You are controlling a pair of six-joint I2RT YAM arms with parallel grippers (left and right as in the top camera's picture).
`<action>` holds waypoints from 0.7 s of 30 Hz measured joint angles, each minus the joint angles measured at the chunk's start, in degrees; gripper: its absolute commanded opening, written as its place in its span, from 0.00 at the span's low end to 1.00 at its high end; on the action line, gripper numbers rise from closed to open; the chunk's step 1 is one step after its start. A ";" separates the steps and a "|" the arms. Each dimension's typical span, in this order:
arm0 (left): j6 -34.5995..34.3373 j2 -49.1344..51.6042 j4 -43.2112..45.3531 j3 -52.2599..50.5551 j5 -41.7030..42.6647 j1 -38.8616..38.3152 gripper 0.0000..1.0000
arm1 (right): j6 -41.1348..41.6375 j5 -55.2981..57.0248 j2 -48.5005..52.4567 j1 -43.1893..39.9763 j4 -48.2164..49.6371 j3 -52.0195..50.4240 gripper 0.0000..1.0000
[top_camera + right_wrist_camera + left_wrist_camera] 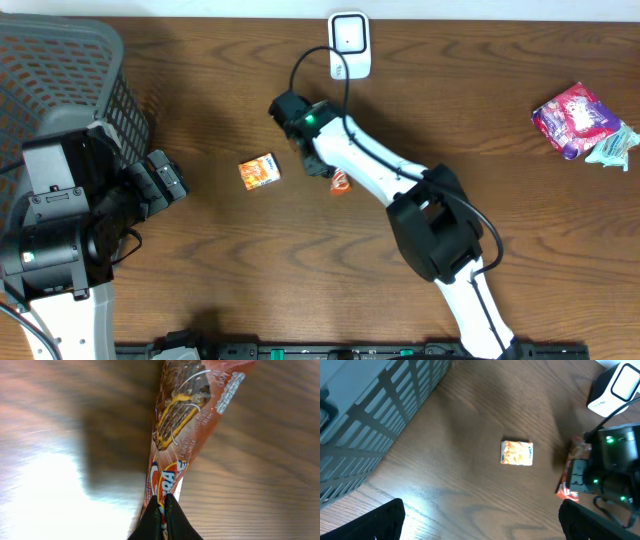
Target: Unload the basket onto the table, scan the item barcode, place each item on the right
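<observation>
Two fingers of the right gripper (162,505) clamp a red-brown foil snack wrapper (182,415) by its end, likely keeping its print clear for the white scanner (350,45) beyond; the left gripper (166,182) gapes, empty.

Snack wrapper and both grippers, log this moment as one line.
right gripper: shut on snack wrapper | left gripper: open, empty | scanner: away from snack wrapper | orange box: on table

The right arm (370,165) is white with fat black joints, a thin black cable (492,232) and a small green light (309,121). The left arm (60,230), at 8 o'clock, is black and white.
</observation>
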 measured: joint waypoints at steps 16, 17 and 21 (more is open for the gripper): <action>0.00 0.00 0.00 0.00 0.00 0.00 0.98 | 0.94 -3.04 0.00 1.27 -6.43 3.48 0.65; 0.00 0.00 0.00 0.00 0.00 0.00 0.98 | 0.55 -2.95 0.00 0.83 -7.50 5.07 0.65; 0.00 0.00 0.00 0.00 0.00 0.00 0.98 | -0.11 -2.95 -0.52 -0.28 -8.33 9.07 0.68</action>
